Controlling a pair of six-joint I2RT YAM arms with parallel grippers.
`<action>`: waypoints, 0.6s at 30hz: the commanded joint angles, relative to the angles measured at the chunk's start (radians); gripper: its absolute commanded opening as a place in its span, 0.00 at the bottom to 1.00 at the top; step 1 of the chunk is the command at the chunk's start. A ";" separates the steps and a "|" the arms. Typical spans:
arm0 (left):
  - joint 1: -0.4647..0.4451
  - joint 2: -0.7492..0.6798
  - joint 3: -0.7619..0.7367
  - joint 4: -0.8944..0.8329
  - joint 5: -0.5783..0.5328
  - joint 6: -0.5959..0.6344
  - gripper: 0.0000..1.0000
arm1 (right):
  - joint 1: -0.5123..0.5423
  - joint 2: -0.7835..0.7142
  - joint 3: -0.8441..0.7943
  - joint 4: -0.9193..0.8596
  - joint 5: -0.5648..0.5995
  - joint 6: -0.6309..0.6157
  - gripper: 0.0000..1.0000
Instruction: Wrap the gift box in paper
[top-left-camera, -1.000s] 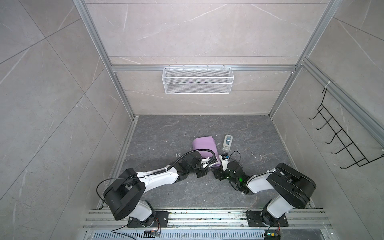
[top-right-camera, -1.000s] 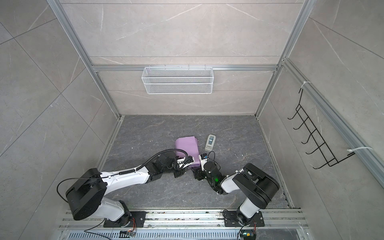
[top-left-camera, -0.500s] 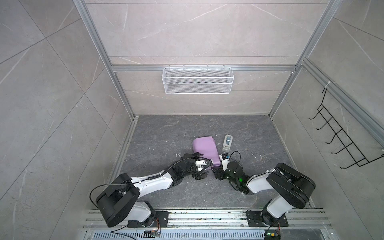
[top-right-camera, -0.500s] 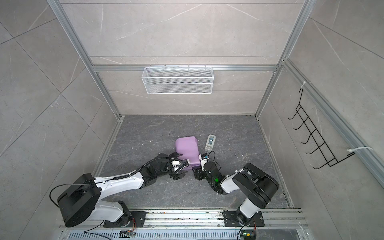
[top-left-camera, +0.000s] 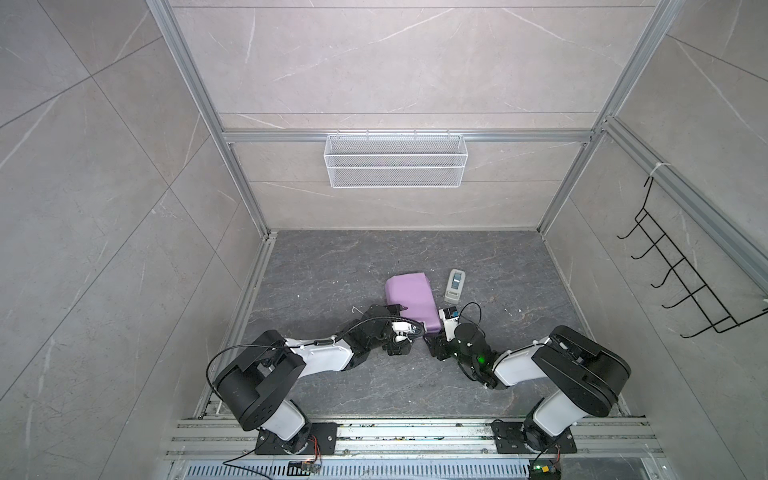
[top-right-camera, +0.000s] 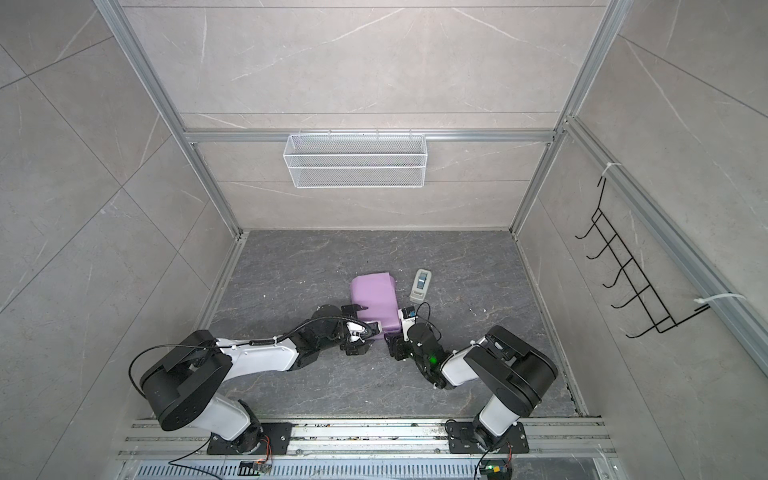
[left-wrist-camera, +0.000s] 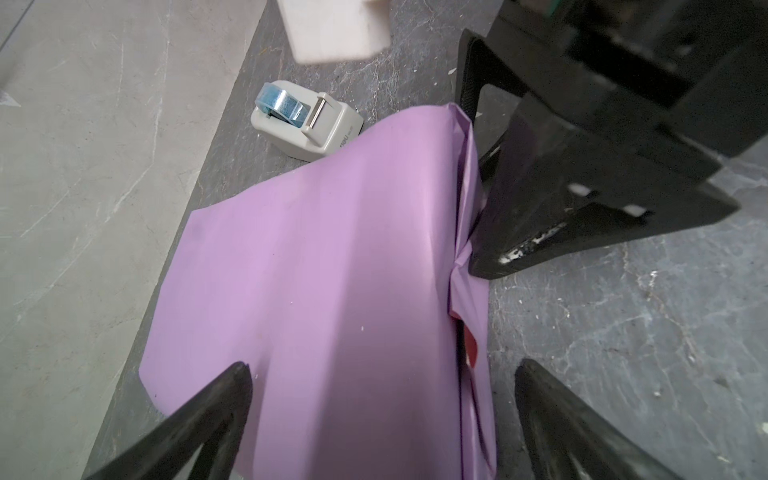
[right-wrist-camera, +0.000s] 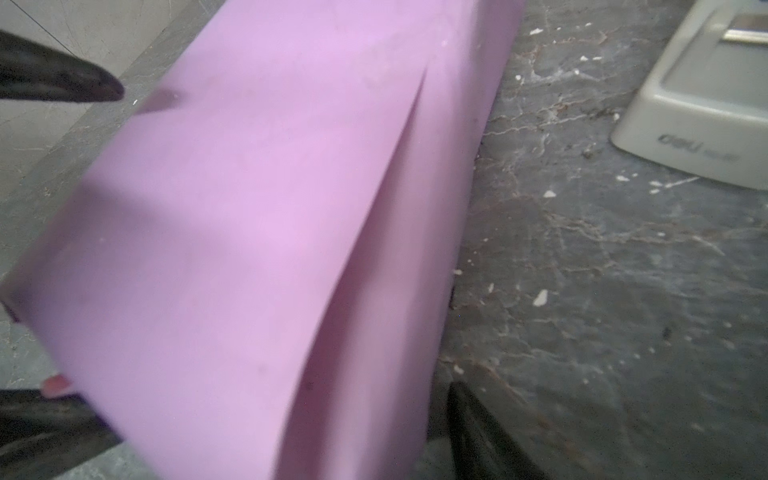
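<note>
paper (top-left-camera: 409, 297) parcel lies near-far; near end seemingly skewed right

Bench (top-left-camera: 332, 270): dark grey marbled top, alu rail (top-left-camera: 415, 432) along near edge. Approx. centre of bench lies the paper (top-left-camera: 409, 297), lilac side out, folded into a boxy parcel, flat on the top. Tape dispenser (top-left-camera: 454, 286), grey-white w/ blue roll, sits just beside parcel's right side, towards far edge, not touching. Small white flecks (right-wrist-camera: 540, 297) scattered over the surface.
</note>
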 joint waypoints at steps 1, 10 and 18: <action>0.009 0.023 0.005 0.106 0.035 0.046 1.00 | 0.004 0.018 -0.020 -0.005 0.018 0.018 0.63; 0.025 0.068 -0.006 0.156 0.051 0.043 0.99 | 0.004 0.017 -0.020 -0.007 0.020 0.017 0.62; 0.041 0.085 -0.009 0.139 0.062 0.026 0.96 | 0.004 0.012 -0.018 -0.009 0.020 0.016 0.62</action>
